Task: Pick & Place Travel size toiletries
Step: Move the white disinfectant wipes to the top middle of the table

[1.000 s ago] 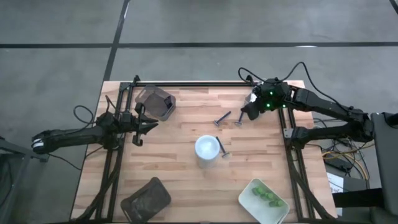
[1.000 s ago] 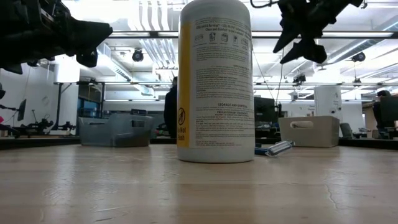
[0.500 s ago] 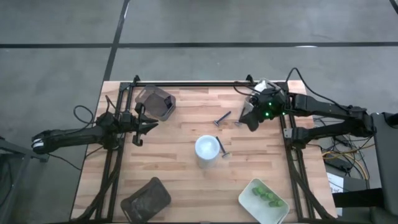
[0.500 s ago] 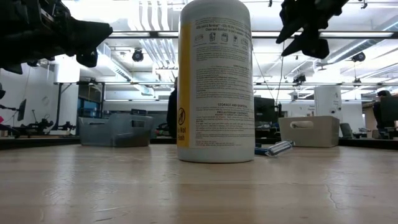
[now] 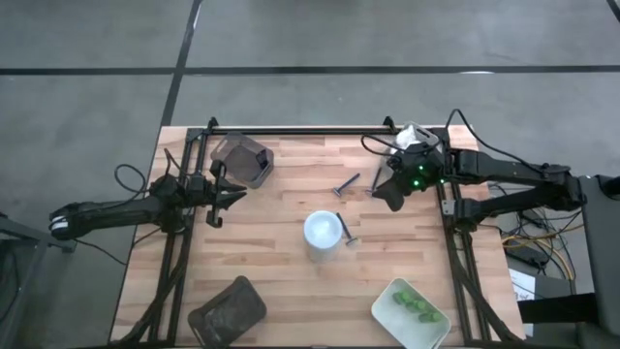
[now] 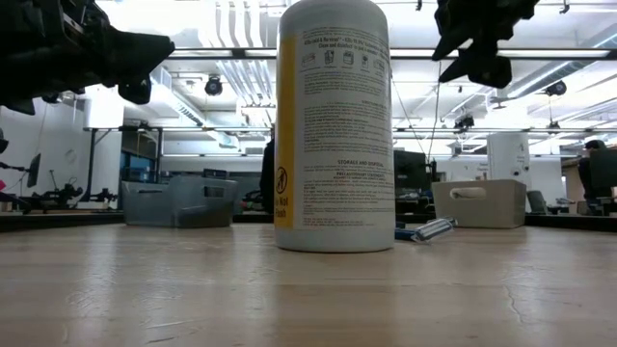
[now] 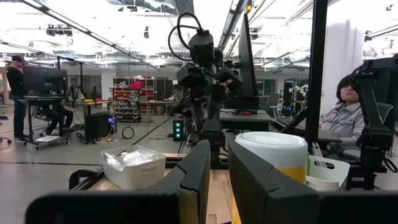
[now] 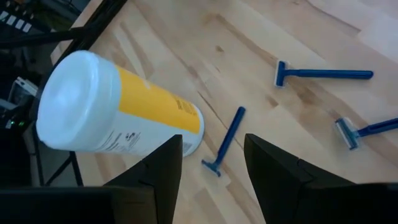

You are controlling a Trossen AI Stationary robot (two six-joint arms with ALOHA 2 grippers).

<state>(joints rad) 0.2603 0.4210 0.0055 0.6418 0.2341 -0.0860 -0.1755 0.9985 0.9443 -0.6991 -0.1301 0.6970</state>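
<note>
Right gripper [image 5: 391, 193] hangs in the air over the far right part of the wooden table [image 5: 291, 242], fingers parted and empty. Under it lie three thin blue-handled razors [image 8: 323, 74], spread flat on the boards beside the upright yellow white-capped cylindrical bottle [image 5: 323, 231] at table centre. Small green pieces [image 5: 416, 304] sit in the pale tray [image 5: 387, 308] at the near right. Left gripper [image 5: 223, 197] waits at the left edge, fingers slightly apart, empty.

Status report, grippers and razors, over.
Right gripper open, empty, above the razors. Left gripper idle at table's left edge. Bottle upright mid-table, not in the way.
</note>
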